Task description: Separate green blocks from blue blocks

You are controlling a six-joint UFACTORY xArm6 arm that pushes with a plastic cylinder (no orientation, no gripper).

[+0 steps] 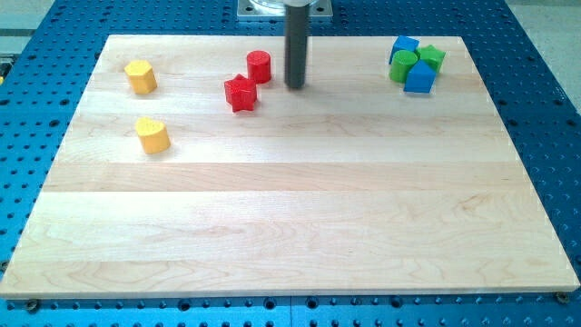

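Our tip (296,85) carried no claw and stood just beside the red cylinder (260,65). At two o'clock, green blocks (404,64) (432,56) touched blue blocks (404,46) (419,78), well apart from it.

A robotics lab bench: a pale wooden board (290,218) lies on a blue metal table drilled with a regular grid of mounting holes (545,127), with a grey metal robot base plate (284,9) bolted at the view's top.
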